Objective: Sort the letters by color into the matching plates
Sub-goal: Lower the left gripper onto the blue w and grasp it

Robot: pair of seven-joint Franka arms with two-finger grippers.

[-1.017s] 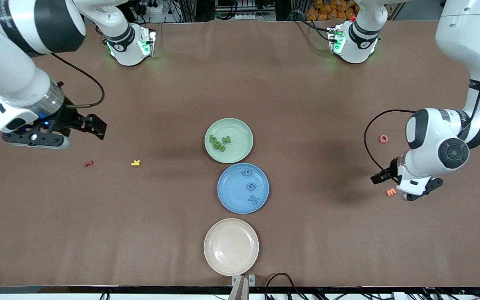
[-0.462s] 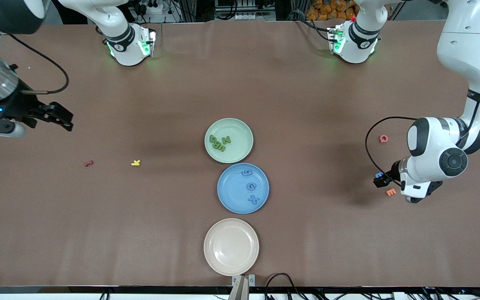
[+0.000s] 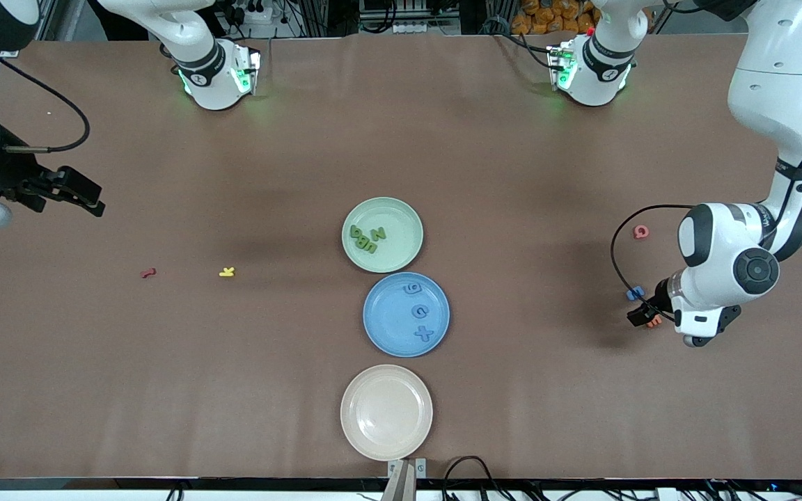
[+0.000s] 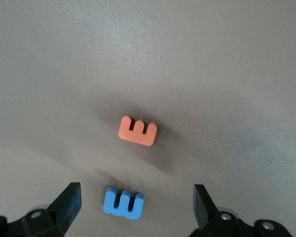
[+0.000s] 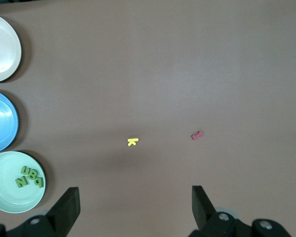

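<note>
Left gripper (image 4: 133,205) low over the table's left-arm end, fingers spread wide, nothing grasped. Blue letter (image 4: 123,202) lies flat between them, nearer one finger, prongs pointing toward the orange E (image 4: 137,131), long axis across the gap. Orange E half hidden by the gripper in the front view. Right gripper (image 3: 70,191) waits, released, over the table's right-arm end.

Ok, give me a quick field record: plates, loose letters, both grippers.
green plate: four green letters
blue plate: three blue letters
beige plate: nothing in it
loose blue letter: on table beside orange E
left gripper: open, over the loose blue letter
right gripper: open, waiting at its table end
</note>
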